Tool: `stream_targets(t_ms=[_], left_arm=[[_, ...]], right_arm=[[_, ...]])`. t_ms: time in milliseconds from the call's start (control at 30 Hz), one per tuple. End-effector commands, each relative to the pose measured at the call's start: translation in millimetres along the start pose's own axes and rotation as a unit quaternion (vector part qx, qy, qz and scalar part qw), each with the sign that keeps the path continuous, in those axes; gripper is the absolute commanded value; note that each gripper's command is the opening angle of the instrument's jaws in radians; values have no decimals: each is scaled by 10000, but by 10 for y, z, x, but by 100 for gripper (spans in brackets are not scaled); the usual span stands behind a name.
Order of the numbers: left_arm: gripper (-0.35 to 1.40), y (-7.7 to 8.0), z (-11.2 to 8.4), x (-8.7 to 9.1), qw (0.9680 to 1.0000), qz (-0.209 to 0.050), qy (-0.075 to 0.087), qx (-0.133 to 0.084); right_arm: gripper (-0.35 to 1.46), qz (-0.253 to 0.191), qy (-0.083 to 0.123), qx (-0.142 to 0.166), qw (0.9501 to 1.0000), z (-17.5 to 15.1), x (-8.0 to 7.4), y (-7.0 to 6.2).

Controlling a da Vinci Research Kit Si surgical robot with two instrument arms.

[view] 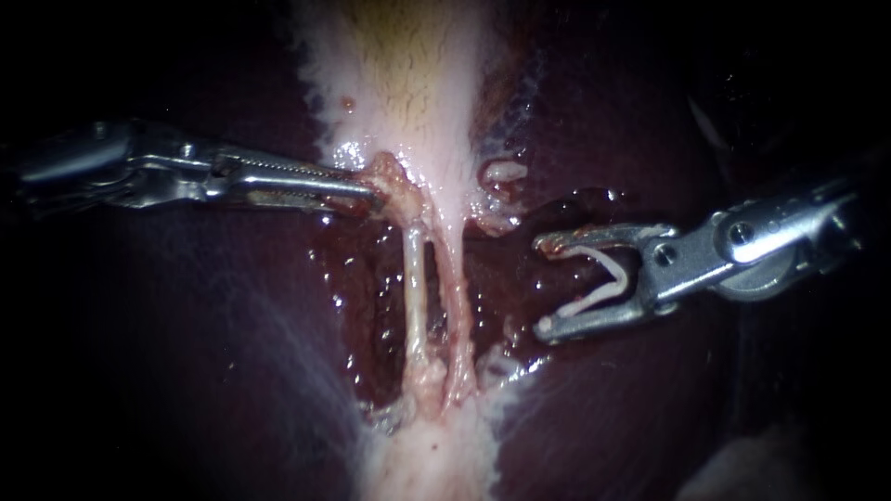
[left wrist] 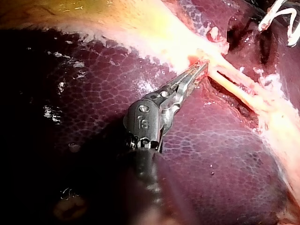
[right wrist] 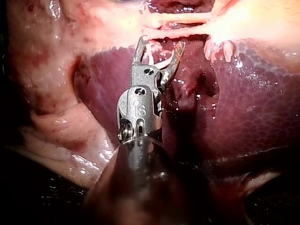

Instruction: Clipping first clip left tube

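Note:
Two tubes run down from the gallbladder: the pale left tube and the redder right tube beside it. My left instrument comes in level from the left, its jaws shut on the tissue at the gallbladder's neck, just above the tubes; the left wrist view shows the same grip. My right instrument stands right of both tubes, apart from them. Its jaws are wide apart and hold a white V-shaped clip between them. In the right wrist view the jaws point at the tubes just ahead.
Dark red liver lies on both sides of the dissected, wet bed around the tubes. A small pale tag of tissue sits right of the gallbladder's neck. Pale fatty tissue joins the tubes at their lower end.

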Motion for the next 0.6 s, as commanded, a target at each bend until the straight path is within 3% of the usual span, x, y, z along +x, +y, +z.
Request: stream_targets(t_ms=[33, 267, 433, 600], left_arm=[[-35, 0, -2, 1, 10000, -1, 0, -3], [-35, 14, -33, 23, 10000, -63, -6, 14], [-35, 32, -71, 50, 9998, -173, 124, 56], [-35, 51, -95, 71, 9996, -153, 218, 72]], right_arm=[[50, 0, 0, -1, 10000, 0, 0, 0], [50, 1, 0, -1, 10000, 0, 0, 0], [50, 2, 14, -4, 10000, 0, 0, -1], [50, 4, 14, -7, 10000, 1, 1, -1]])
